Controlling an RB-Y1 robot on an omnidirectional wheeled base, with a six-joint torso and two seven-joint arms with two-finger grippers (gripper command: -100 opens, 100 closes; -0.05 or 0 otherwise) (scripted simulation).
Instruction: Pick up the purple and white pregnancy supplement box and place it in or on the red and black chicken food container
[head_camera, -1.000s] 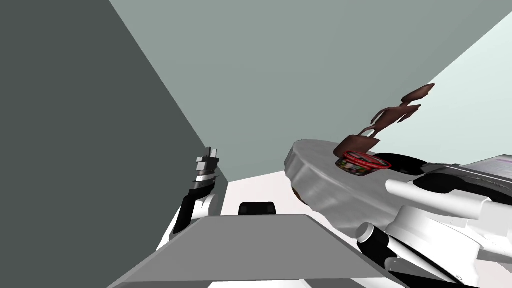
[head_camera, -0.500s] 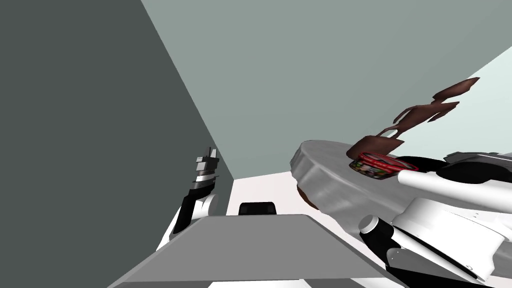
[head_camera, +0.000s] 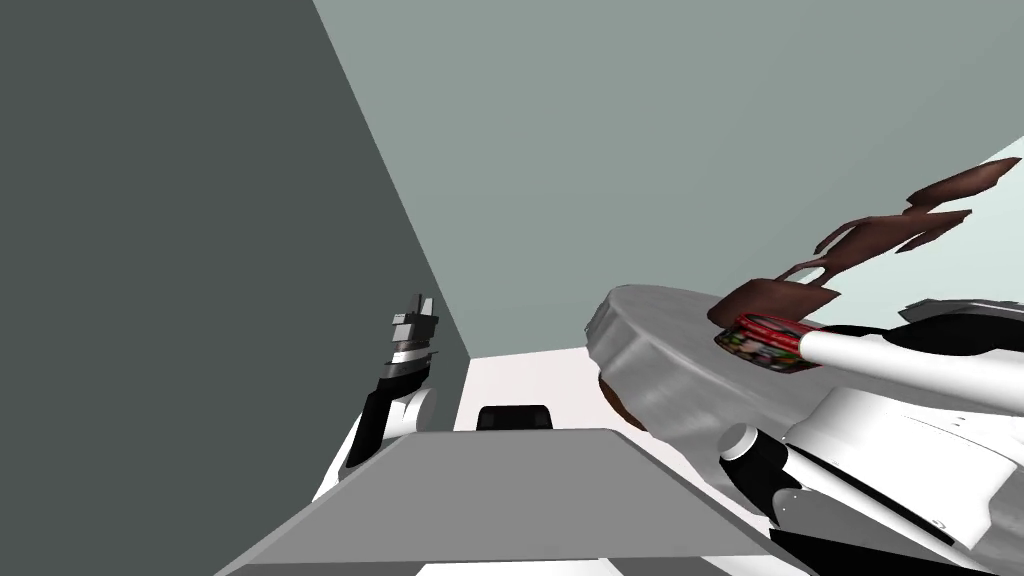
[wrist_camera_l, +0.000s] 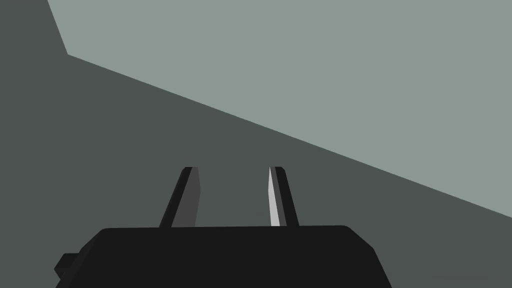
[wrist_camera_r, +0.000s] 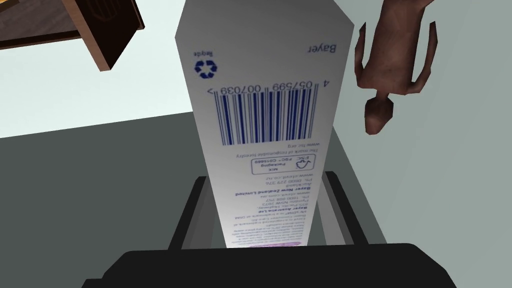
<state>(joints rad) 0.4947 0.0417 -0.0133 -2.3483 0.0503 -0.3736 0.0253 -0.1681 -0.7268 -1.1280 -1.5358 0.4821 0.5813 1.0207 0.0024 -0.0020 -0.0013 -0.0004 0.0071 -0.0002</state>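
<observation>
Right wrist view is showing the right gripper (wrist_camera_r: 265, 177) clamping a tall, flat-sided white box (wrist_camera_r: 265, 100) between its two thin blades, which are pressing the box's long sides. The box's smooth face is carrying a blue barcode, small print, the word "Bayer" and a recycling mark, with a purple strip showing at the gripper end. Beyond the box's far end a matt brown figure (wrist_camera_r: 395, 50) with a rounded knob is hanging into view on the right, and a corner of brown wooden furniture (wrist_camera_r: 105, 30) is lying to the far left.

In the head view the right arm is reaching over a round table (head_camera: 660, 350) with a brushed, silvery grey top, on the right. A low red-rimmed container (head_camera: 760, 338) with dark, many-coloured sides is sitting on it, partly covered by the white forearm. The brown figure (head_camera: 870, 232) is rising behind it in flat, angular pieces.

The left gripper (head_camera: 424, 302) is pointing up on the left, near a dark grey wall (head_camera: 150, 250); its fingers are standing narrowly apart and holding nothing (wrist_camera_l: 232, 170). The floor (head_camera: 520, 375) is looking pale and plain.
</observation>
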